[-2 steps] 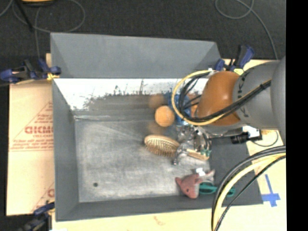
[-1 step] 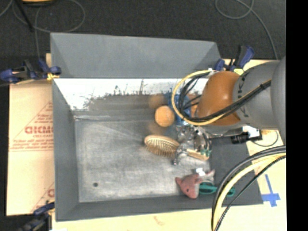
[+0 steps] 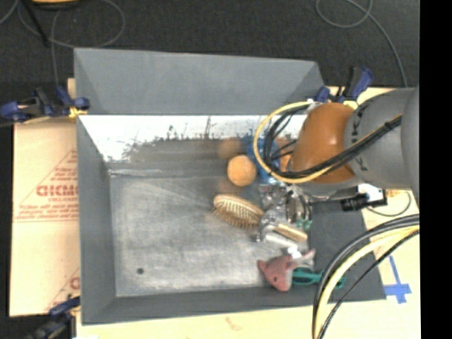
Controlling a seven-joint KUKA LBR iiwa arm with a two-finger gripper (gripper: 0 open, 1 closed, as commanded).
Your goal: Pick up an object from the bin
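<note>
Grey metal bin (image 3: 155, 239), wooden hairbrush (image 3: 236, 210), orange ball (image 3: 241, 170), pink toy (image 3: 277, 272)

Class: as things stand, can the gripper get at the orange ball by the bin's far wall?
Probably yes: the orange ball lies uncovered, close beside the gripper, with the wooden brush apart from it; the bin wall behind may crowd it.

Orange ball (image 3: 241, 170). Pink toy (image 3: 277, 272) at its 5 o'clock, well apart. Green piece (image 3: 306, 278) just beside toy, at 3 o'clock.
</note>
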